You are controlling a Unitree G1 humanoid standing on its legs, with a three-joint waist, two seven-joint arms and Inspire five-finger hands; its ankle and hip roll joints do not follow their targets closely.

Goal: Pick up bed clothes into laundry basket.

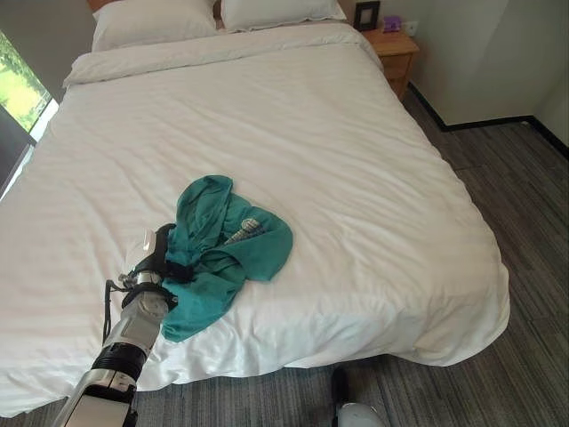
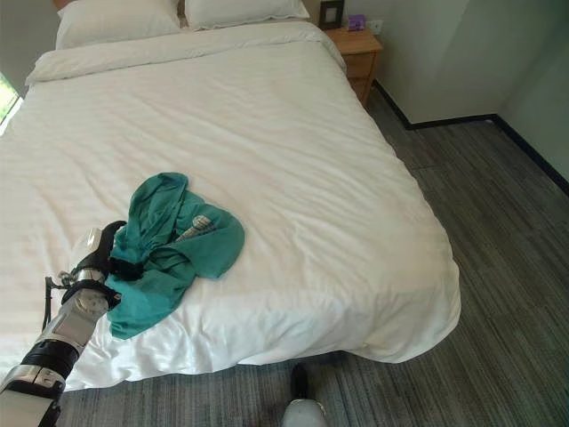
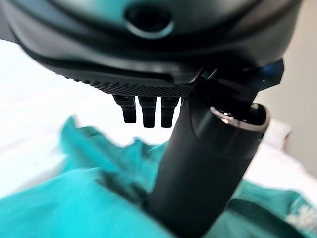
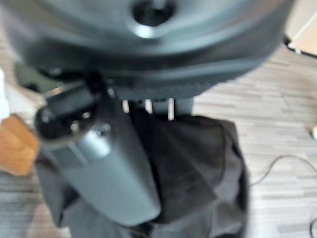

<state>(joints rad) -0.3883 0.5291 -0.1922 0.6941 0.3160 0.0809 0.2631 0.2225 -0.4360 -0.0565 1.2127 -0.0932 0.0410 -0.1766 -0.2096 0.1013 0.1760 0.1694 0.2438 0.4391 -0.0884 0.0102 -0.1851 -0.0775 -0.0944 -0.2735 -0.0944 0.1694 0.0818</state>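
A crumpled teal garment [image 1: 227, 245] with a pale printed patch lies near the foot edge of the white bed [image 1: 267, 116]. My left hand [image 1: 162, 253] rests at the garment's left side, its fingers spread wide open at the cloth. In the left wrist view the thumb [image 3: 203, 163] presses down into the teal fabric [image 3: 64, 208]. My right hand [image 4: 99, 163] is curled on a soft black laundry basket [image 4: 198, 163] that hangs under it, above the striped floor.
Two white pillows [image 1: 151, 20] lie at the head of the bed. A wooden nightstand [image 1: 396, 49] stands at the back right by the wall. Grey carpeted floor [image 1: 524, 205] runs along the bed's right side and foot. A window [image 1: 18, 98] is at the left.
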